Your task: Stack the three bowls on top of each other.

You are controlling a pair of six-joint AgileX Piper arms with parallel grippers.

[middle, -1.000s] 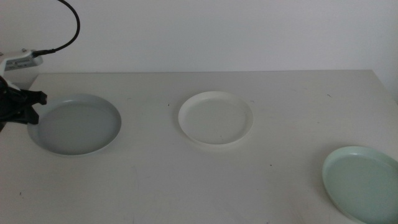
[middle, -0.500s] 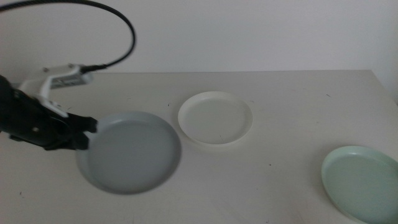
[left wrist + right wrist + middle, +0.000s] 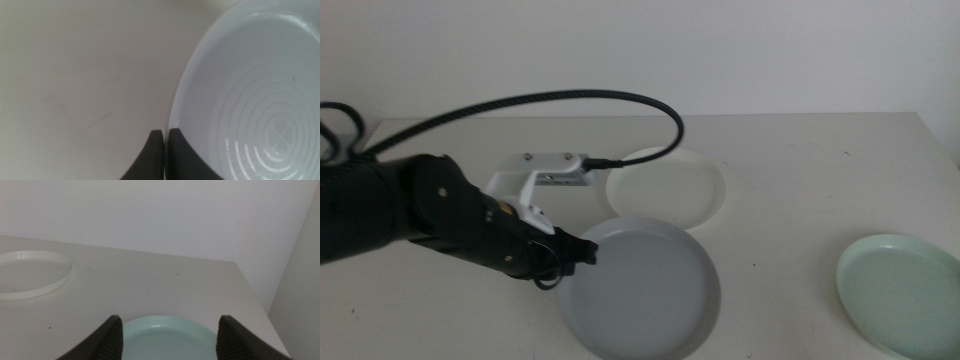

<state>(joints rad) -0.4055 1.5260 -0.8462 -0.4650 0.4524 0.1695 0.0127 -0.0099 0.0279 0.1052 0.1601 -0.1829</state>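
Observation:
My left gripper [image 3: 578, 252] is shut on the left rim of the grey bowl [image 3: 642, 290] and holds it above the table, in front of the white bowl [image 3: 670, 186]. The grey bowl overlaps the white bowl's near edge in the middle view. In the left wrist view my jaws [image 3: 164, 137] pinch the grey bowl's rim [image 3: 240, 95]. The pale mint green bowl [image 3: 905, 292] lies at the front right. My right gripper [image 3: 167, 330] is part open and points level, well above the table and short of the mint bowl [image 3: 165, 337] in the right wrist view; the white bowl [image 3: 30, 274] also shows there. The right arm is out of the middle view.
The left arm's black cable [image 3: 550, 100] arcs over the table's back left. The table's right edge [image 3: 940, 140] runs close to the mint bowl. A pale wall stands behind the table.
My left gripper has carried the grey bowl from the table's left side to the right and nearer, up to the white bowl's near edge. The white and mint bowls have not moved.

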